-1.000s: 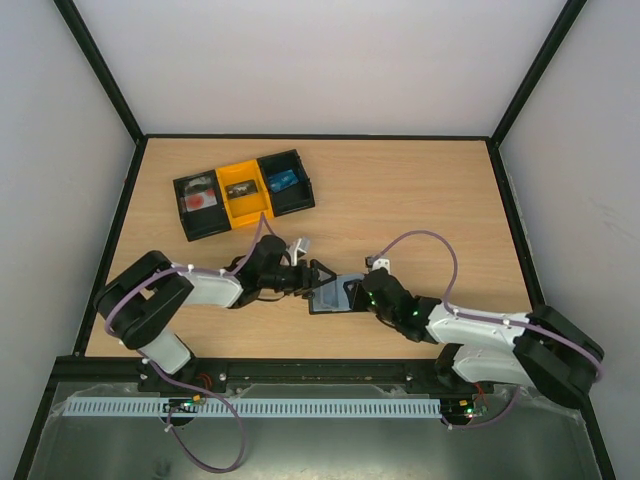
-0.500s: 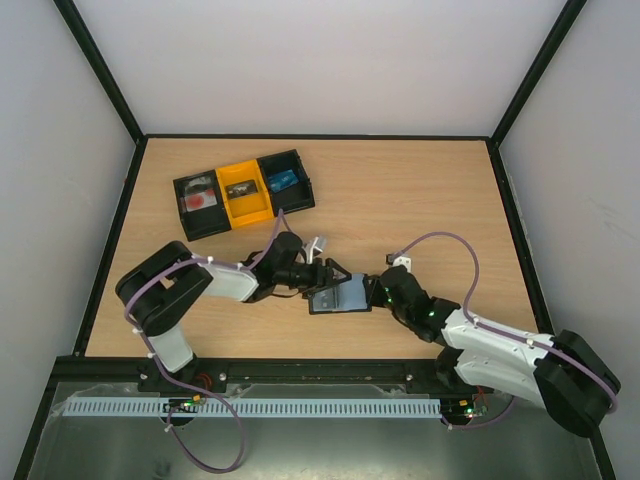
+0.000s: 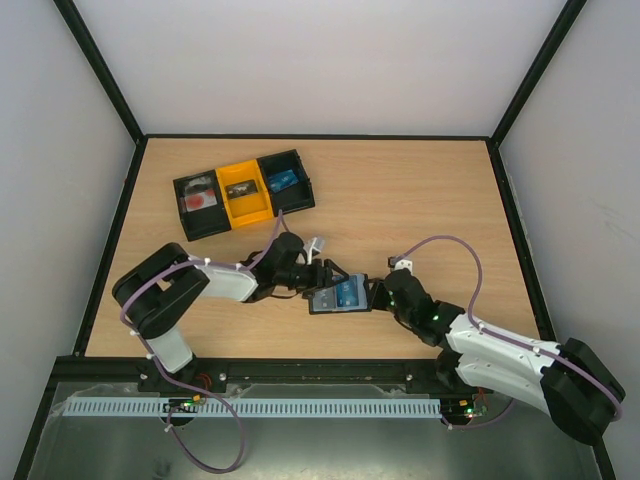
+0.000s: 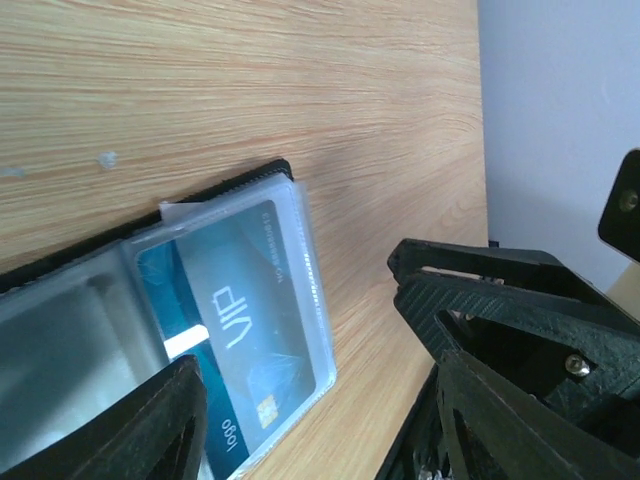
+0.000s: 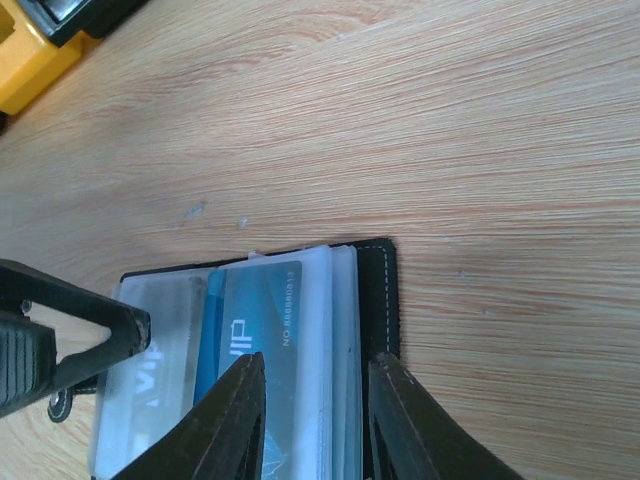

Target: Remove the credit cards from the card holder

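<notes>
The card holder (image 3: 322,305) lies open on the table between both arms, black cover down (image 5: 380,290), clear sleeves up. A light blue "VIP" credit card (image 3: 348,293) sits inside the top sleeve (image 4: 235,330) (image 5: 255,300). My left gripper (image 3: 328,274) is open over the holder's left half; one finger (image 4: 150,420) is above the sleeves, the other off to the side. My right gripper (image 3: 373,294) is open, and its fingers (image 5: 235,420) straddle the right edge of the sleeve stack. More sleeves lie under the top one; I cannot tell what they hold.
A black-and-yellow three-compartment tray (image 3: 258,209) stands at the back left with small items in it; its yellow corner shows in the right wrist view (image 5: 25,65). A black frame and white walls enclose the table. The right arm's purple cable (image 3: 455,245) arcs above the table.
The left gripper moved right onto the holder, then held. The right gripper shifted right and settled at the holder's right edge. The blue card now shows where a grey panel lay.
</notes>
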Robot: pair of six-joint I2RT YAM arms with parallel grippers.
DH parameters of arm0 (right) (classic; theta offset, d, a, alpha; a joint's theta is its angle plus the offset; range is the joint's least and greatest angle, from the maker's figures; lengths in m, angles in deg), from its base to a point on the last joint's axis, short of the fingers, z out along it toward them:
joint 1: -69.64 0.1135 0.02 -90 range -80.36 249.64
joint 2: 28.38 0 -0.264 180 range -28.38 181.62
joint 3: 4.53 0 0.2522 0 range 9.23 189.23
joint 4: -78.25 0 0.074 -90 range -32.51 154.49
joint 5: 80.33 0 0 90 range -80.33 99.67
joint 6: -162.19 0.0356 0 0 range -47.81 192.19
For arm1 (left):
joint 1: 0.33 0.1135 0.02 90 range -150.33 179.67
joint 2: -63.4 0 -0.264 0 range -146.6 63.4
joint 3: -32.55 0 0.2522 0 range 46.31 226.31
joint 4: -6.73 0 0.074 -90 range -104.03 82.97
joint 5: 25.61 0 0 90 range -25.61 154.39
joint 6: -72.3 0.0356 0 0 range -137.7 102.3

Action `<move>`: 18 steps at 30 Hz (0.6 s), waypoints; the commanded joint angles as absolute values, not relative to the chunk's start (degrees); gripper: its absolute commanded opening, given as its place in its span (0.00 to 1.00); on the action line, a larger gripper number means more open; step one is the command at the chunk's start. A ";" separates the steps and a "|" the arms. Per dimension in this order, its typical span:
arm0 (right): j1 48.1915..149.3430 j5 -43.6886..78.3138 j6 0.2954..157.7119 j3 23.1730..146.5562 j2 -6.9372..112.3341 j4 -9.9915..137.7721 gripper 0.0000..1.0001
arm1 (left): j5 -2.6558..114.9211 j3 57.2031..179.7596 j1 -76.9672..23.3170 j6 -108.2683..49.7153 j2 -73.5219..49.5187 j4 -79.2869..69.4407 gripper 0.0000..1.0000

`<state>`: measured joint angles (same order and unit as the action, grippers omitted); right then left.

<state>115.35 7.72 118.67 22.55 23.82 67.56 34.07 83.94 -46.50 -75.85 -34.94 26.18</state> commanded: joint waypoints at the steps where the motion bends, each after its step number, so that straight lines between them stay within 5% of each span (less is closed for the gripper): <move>1: 115.06 10.13 118.66 22.75 24.64 70.04 0.28 | 37.55 82.72 -45.41 -73.19 -32.45 22.22 0.64; 18: 114.99 15.44 119.65 24.06 33.42 76.67 0.16 | 36.88 78.62 -44.62 -75.95 -36.45 28.34 0.53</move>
<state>115.33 16.98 119.41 22.88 32.72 74.38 37.24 80.31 -44.97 -75.50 -34.81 25.16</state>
